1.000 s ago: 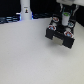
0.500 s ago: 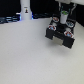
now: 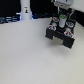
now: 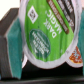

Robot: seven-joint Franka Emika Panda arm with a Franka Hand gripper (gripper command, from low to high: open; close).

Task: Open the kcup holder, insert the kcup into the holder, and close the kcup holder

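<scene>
one gripper hangs over the kcup holder at the far right of the exterior view, and in the wrist view its teal fingers sit on either side of the kcup, pressed against its rim — the jaws are closed on the pod. the pod's green foil top fills most of the wrist view, tilted, with the dark interior of the holder behind it. in the exterior view a small green spot under the wrist marks the same pod, just above or already among the round slots; i cannot tell whether it touches the tray. the holder's drawer looks pulled out toward the near side, so the opening step seems done and the insertion is the step in hand.

to do it well, the pod should come down straight over one free slot, level rather than tilted, and the fingers should part only once its body sits in the hole — letting go early would likely leave it lying askew on the rim. other pods with reddish tops crowd the neighbouring slots, so there is little room for the fingers to spread.

elsewhere a white robot arm's base stands behind the white table's back edge, left of centre, well apart, with only the dark background beside it; it does not stand in the way.
</scene>
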